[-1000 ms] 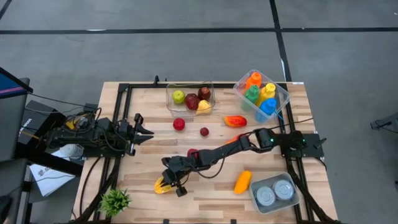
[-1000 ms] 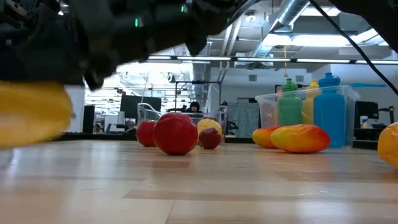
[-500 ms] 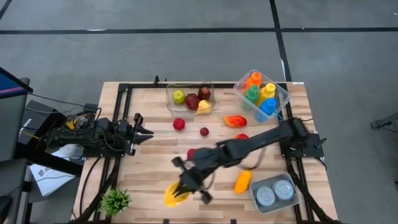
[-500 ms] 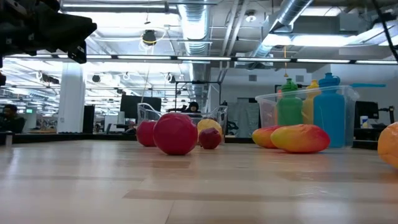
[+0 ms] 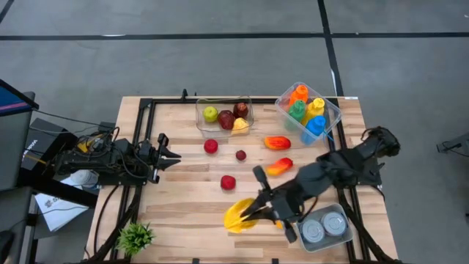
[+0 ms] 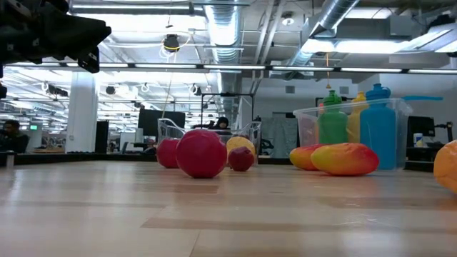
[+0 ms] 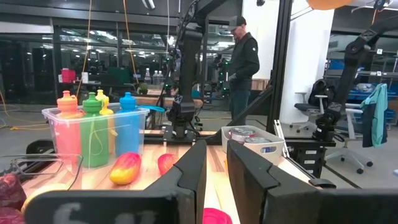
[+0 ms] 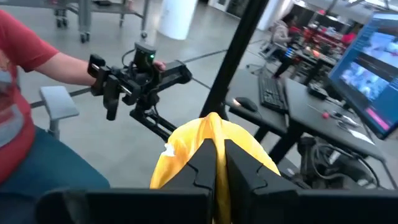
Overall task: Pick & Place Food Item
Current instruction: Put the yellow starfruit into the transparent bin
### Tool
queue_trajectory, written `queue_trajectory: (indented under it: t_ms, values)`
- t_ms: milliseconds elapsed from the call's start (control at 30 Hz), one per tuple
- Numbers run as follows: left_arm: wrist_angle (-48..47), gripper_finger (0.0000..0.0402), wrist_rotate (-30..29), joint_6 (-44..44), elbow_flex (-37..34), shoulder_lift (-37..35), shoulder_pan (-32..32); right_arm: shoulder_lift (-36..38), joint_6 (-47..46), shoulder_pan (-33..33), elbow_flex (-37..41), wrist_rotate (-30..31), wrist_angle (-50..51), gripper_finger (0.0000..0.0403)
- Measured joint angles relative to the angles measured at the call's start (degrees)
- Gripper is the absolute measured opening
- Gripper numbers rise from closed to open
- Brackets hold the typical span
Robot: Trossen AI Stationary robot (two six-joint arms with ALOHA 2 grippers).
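**Soft yellow packet clamped in my right gripper above the front of the bench**

My right gripper [image 5: 253, 213] is clenched on the soft yellow packet [image 5: 239, 215]. In the high view it sits at about five o'clock from the middle of the bench [image 5: 176, 213], just at nine o'clock of the tray of tins [image 5: 323, 227]. In the right wrist view the packet [image 8: 205, 152] fills the space past my two dark fingers [image 8: 200, 168], which are pressed close together on it, with the room behind.

My left gripper [image 5: 170, 152] waits at the nine o'clock edge of the bench. In the left wrist view its fingers [image 7: 191, 174] stand with a narrow gap and hold nothing.

Elsewhere on the bench I see a red apple [image 5: 228, 182] near the middle, another red apple [image 5: 211, 146] and a small dark plum [image 5: 240, 155] toward twelve o'clock, and two mangoes [image 5: 277, 142] toward two o'clock. A clear fruit bin [image 5: 224, 115] sits at twelve o'clock and a bin of coloured bottles [image 5: 308, 110] at one o'clock. A small green plant [image 5: 136, 236] stands at the seven o'clock corner.
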State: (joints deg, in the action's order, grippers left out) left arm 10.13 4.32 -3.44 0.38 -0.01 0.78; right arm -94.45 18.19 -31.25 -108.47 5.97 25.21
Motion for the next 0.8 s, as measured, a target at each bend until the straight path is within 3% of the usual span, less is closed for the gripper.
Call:
queue_trajectory:
  t_ms: [167, 800]
  values:
    - [0.0, 0.0053, 0.0, 0.0, 0.0, 0.0, 0.0, 0.9, 0.0, -4.0, 0.0, 4.7, 0.4, 0.0011]
    - [0.0, 0.0053, 0.0, 0.0, 0.0, 0.0, 0.0, 0.5, 6.3, -20.9, 0.1, 4.6, -4.2, 0.0012]
